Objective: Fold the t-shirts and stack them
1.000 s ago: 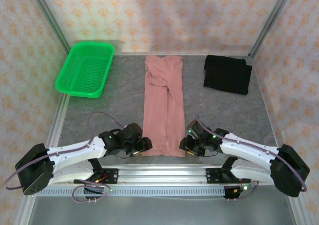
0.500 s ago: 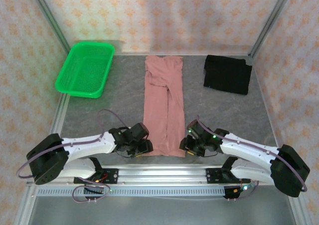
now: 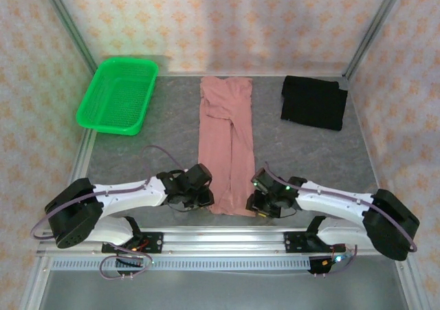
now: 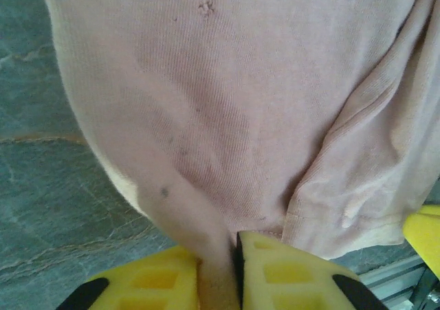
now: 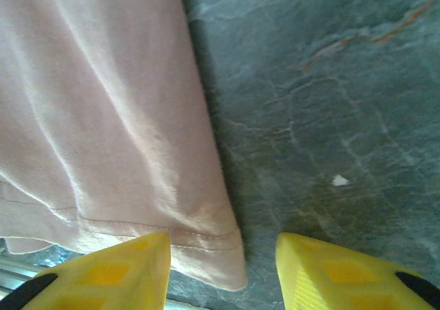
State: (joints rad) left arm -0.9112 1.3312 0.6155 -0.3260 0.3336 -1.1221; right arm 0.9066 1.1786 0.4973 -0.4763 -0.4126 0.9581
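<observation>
Left tool (image 4: 218,262) pinches the pink t-shirt (image 4: 240,104) hem; right tool (image 5: 223,269) (jaws wide) straddles its corner.

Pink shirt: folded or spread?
Partly folded: the pink shirt lies as a long narrow strip, sides folded in, not yet folded crosswise. Left gripper pinches its near hem.

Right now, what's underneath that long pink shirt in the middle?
The pink shirt lies flat on the grey table, which shows on both sides of it. Its near hem is pinched in the left pincer. Anything beneath the cloth's middle is covered.
</observation>
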